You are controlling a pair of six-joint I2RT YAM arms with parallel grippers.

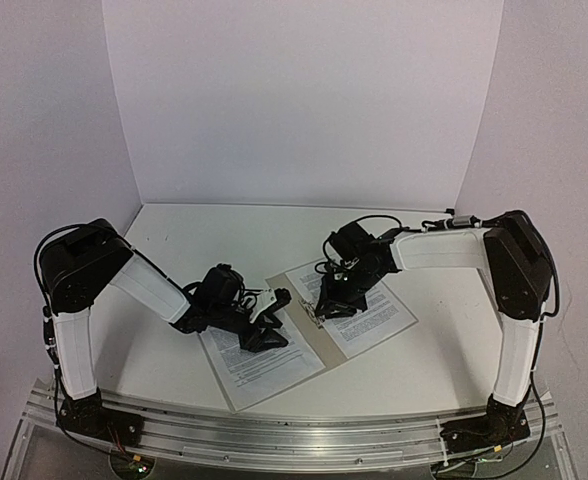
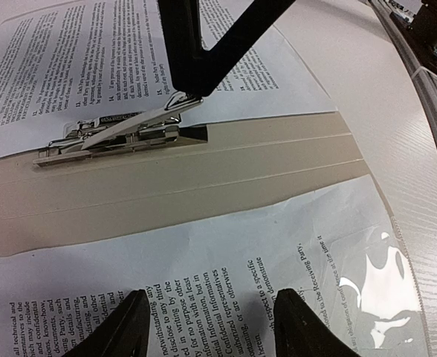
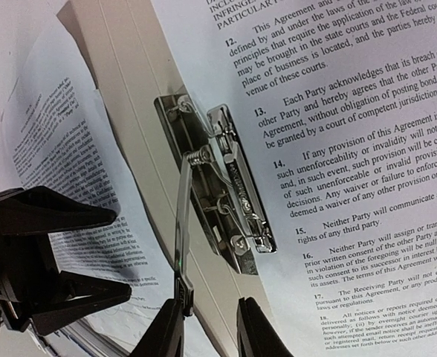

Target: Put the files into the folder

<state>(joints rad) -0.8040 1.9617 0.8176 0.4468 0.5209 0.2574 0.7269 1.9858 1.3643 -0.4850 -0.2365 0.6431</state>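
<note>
The tan folder (image 1: 319, 342) lies open, and its spine (image 2: 204, 178) shows between two printed sheets. One file (image 1: 259, 365) lies on its left half, another (image 1: 369, 310) on its right half. The metal clip (image 3: 233, 201) on the spine has its lever (image 3: 181, 223) raised. My right gripper (image 3: 212, 331) is open around the lever's tip, which rests against its left finger (image 3: 163, 331). My left gripper (image 2: 215, 327) is open, low over the left sheet (image 2: 278, 253) near the spine. It holds nothing.
The folder lies near the table's front edge, by the metal rail (image 1: 294, 435). A glossy clear sleeve edge (image 2: 374, 290) shows on the near sheet. White walls (image 1: 304, 100) close the back and sides.
</note>
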